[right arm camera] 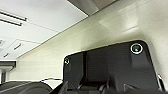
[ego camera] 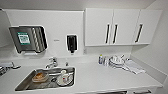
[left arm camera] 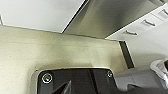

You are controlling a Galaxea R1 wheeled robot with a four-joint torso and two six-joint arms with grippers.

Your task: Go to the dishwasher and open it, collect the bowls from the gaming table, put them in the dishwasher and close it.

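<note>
Looking down at the white worktop (ego camera: 100, 75), I see a steel sink (ego camera: 25, 83) holding dishes and a steel wall dispenser (ego camera: 28, 38) with a green label, unreadable to me. No dishwasher front is plainly recognisable. I cannot tell how open either hand is.

No wording can be read. The steel paper-towel dispenser (ego camera: 28, 39) on the wall carries a green-and-white label (ego camera: 23, 38), its print too blurred; a faint grey mark (ego camera: 56, 40) beside it is equally illegible.
</note>
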